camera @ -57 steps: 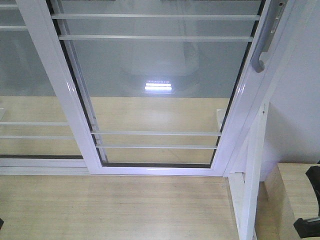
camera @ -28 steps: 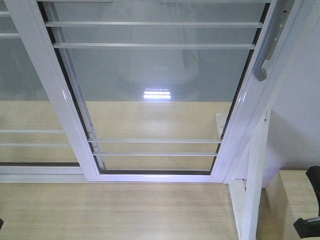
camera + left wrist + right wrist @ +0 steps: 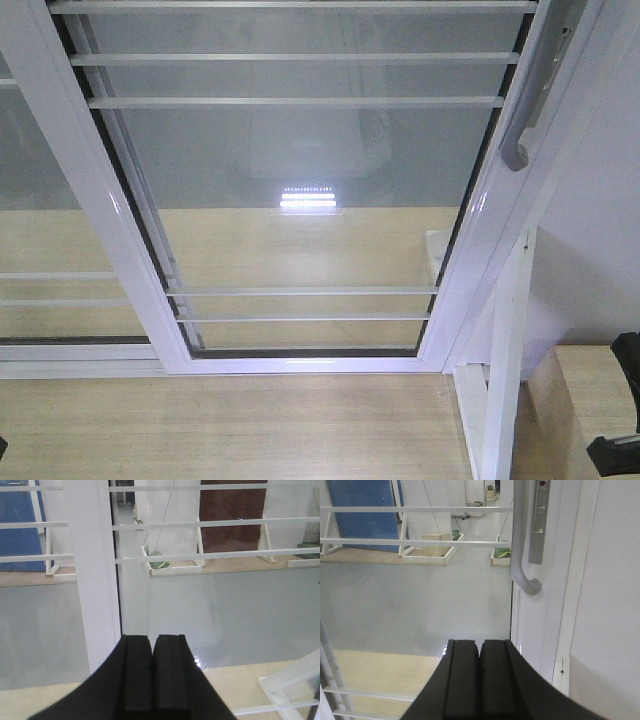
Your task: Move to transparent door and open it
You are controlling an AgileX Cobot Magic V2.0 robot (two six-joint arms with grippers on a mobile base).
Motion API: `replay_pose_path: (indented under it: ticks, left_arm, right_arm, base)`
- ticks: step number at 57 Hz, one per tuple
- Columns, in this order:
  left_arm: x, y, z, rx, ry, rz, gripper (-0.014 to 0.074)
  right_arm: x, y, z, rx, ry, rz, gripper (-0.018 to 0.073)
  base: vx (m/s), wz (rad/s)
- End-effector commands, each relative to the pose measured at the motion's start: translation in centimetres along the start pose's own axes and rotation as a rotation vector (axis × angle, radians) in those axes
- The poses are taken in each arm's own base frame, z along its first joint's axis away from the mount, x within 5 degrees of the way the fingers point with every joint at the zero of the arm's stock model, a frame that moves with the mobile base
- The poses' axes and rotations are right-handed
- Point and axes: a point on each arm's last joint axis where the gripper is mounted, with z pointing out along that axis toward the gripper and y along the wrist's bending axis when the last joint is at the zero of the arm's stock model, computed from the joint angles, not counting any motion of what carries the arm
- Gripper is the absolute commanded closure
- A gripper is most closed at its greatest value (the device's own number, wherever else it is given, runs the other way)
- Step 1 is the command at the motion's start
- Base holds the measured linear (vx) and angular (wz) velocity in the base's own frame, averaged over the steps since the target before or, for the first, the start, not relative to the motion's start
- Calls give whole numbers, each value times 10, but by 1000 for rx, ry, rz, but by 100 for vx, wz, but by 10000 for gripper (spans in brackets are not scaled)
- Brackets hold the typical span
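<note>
The transparent door fills the front view: clear glass in a white frame with thin white bars. Its curved grey handle sits on the right stile, up high. In the right wrist view the handle hangs above and slightly right of my right gripper, which is shut and empty, apart from the door. My left gripper is also shut on nothing. It faces the glass just right of a white stile.
A second white-framed glass panel without a handle overlaps on the left. A white post and a pale wall stand right of the door. A wooden block lies at bottom right. Light wood floor runs up to the sill.
The door's bottom rail and bars have slid lower in the front view and the frame looks larger, so the base has come closer. Both grippers stay shut.
</note>
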Motion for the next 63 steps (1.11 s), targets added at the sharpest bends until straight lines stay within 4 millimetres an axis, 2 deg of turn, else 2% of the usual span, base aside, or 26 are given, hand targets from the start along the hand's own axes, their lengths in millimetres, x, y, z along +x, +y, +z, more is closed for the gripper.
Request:
replay_pose_path:
  ticks: [1,63]
  left_arm:
    - [-15,0,-3,2,-111,-5,594]
    - [-15,0,-3,2,-114,-5,594]
  right_arm:
    - [-7,-1,0,9,-86,-10,558]
    - [-7,-1,0,9,-80,-10,558]
  base:
    - [0,1]
    - [0,0]
